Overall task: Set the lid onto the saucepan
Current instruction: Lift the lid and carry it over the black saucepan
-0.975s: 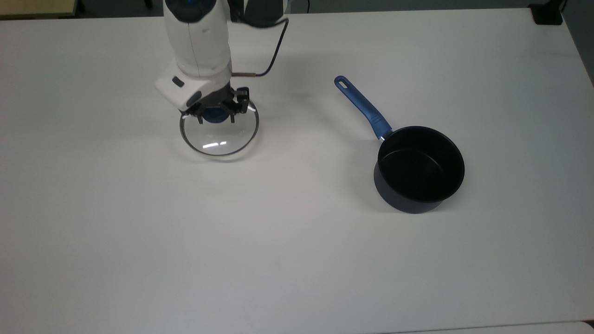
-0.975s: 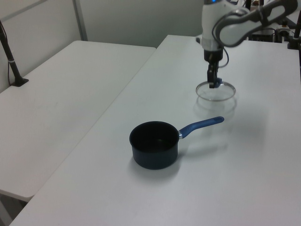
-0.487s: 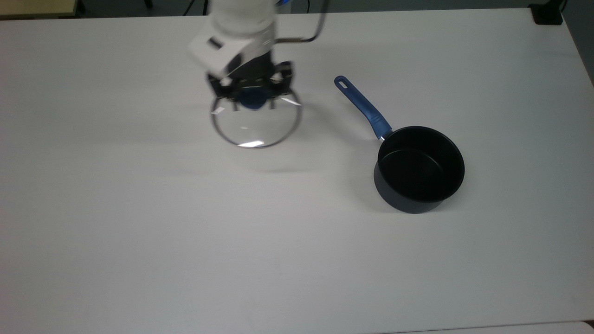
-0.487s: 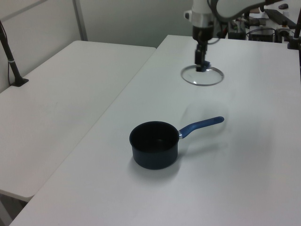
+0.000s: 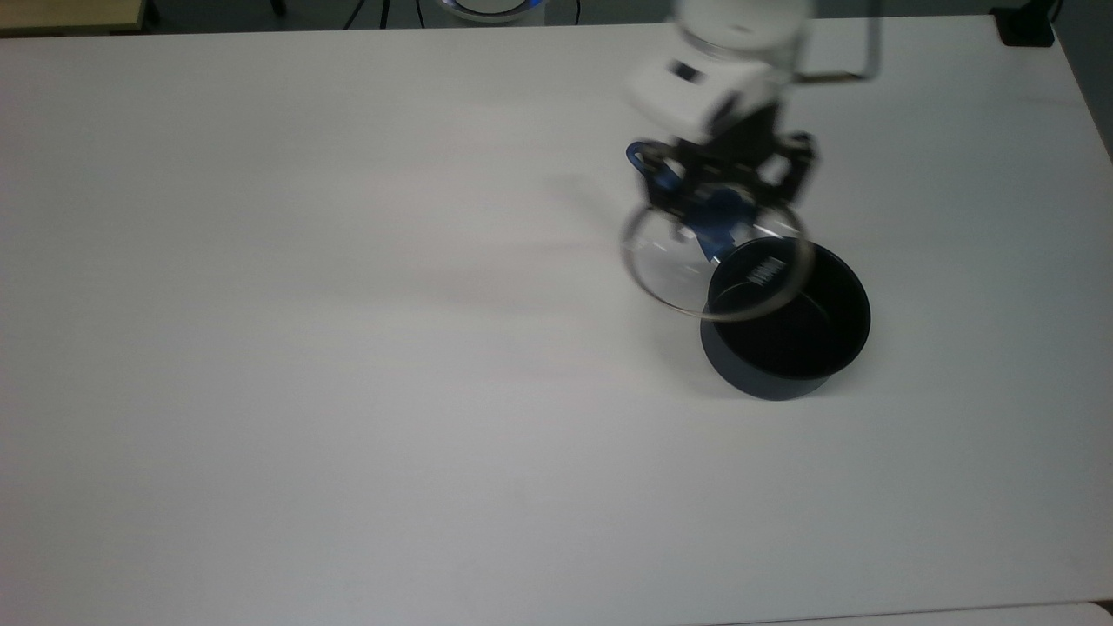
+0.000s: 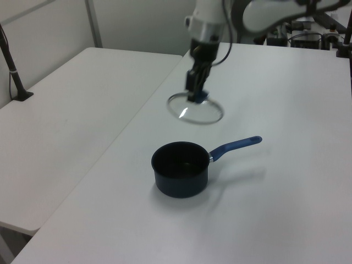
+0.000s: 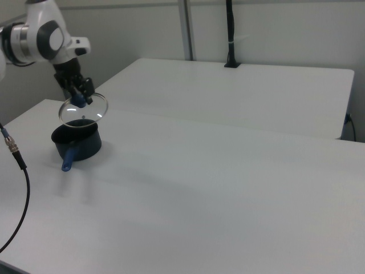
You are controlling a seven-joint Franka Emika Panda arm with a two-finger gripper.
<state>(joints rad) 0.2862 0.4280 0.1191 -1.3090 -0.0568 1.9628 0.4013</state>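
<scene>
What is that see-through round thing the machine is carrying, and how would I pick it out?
Start at the big white table and find the dark saucepan with its long blue handle. Held in the air near it by the arm's pincer is the lid: a clear glass disc with a thin metal rim and a blue knob.

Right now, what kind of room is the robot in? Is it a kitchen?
Probably a lab or office, not a kitchen. The saucepan sits on a plain white table, another bare table stands nearby, and a robot arm's gripper carries the lid.

White arm reaches down, wrist near vertical, hand (image 5: 726, 204) pointing straight down with fingers clamped on the lid's (image 5: 696, 269) knob.
</scene>
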